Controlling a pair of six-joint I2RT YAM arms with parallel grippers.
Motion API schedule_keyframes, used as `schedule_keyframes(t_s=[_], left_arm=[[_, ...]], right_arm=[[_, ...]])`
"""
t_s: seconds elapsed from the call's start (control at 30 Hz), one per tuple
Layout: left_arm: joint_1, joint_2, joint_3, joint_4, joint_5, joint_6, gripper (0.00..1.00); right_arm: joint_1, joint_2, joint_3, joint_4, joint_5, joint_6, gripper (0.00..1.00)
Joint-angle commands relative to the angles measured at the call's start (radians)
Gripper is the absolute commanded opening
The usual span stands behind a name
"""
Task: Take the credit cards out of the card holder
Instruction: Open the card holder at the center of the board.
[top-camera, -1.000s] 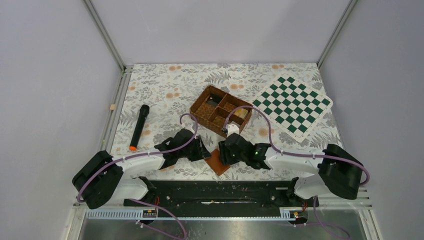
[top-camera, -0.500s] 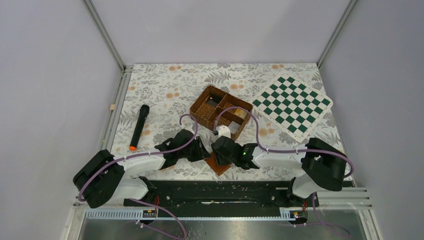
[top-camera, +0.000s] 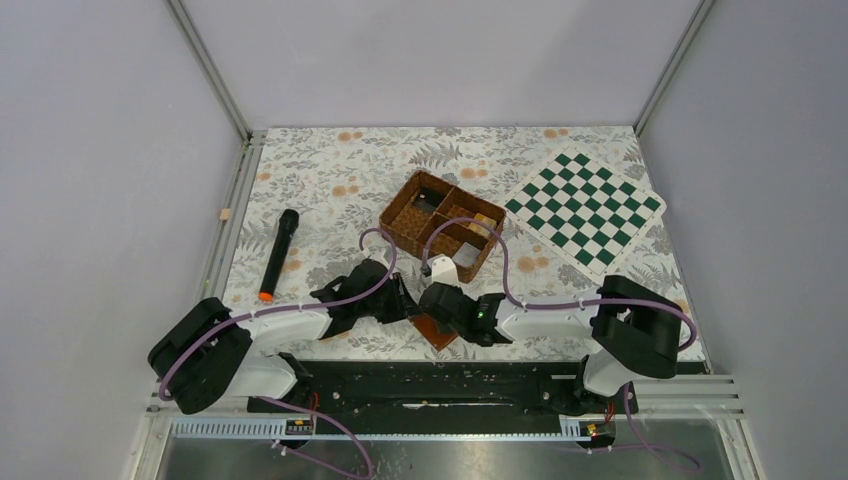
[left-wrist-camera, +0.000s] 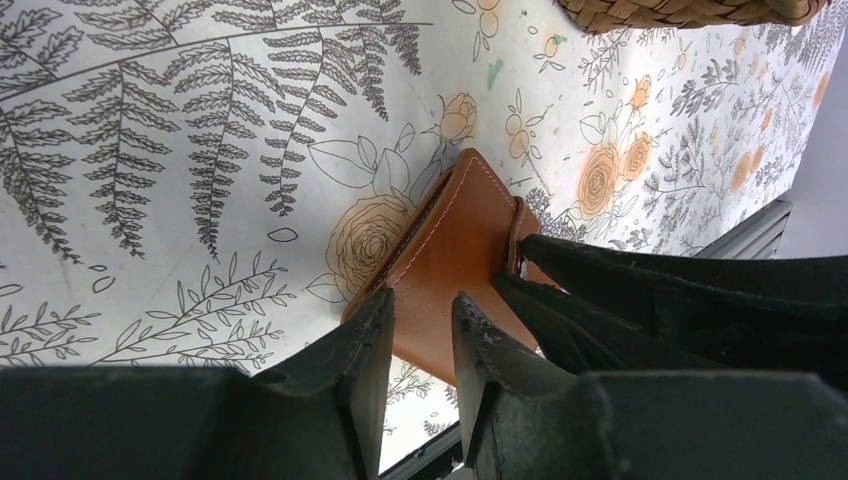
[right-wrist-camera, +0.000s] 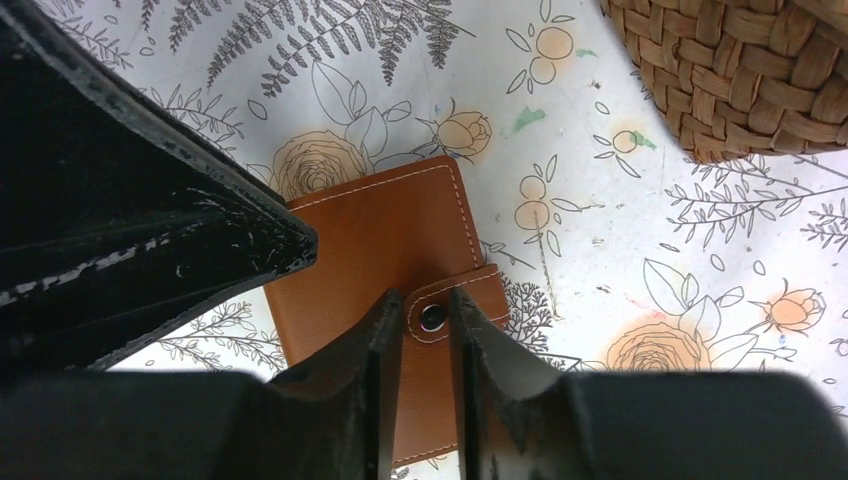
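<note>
Floral-printed tablecloth covers the bench. Small brown leather-look card holder lies closed near the front edge, between both arms and apart from the woven brown basket. Right gripper: 2 fingers set narrow, straddling the snap tab; pinch cannot be confirmed. Left gripper: narrow gap over the holder's edge, nothing clamped.

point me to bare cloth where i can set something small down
Bare: the cloth between the black microphone and the basket, and the far strip behind the basket. Crowded: the near middle, where the left hand and right hand meet over the card holder.
</note>
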Motion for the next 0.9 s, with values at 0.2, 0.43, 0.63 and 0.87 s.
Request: schedule_keyframes(t_s=[0.2, 0.43, 0.63, 0.87], left_arm=[[0.001, 0.010, -0.025, -0.004, -0.044, 0.009, 0.29], [0.002, -0.004, -0.005, -0.052, -0.066, 0.034, 0.29], [0.002, -0.090, 0.090, -0.209, -0.125, 0.097, 0.40], [-0.018, -0.166, 0.123, -0.306, -0.107, 0.152, 0.62]], right_arm=[[0.013, -0.066, -0.050, -0.053, 0.113, 0.022, 0.00], [0.013, -0.144, -0.089, -0.048, 0.115, 0.059, 0.00], [0.011, -0.288, -0.123, -0.061, 0.093, 0.104, 0.00], [0.011, -0.479, -0.184, -0.024, 0.052, 0.176, 0.00]])
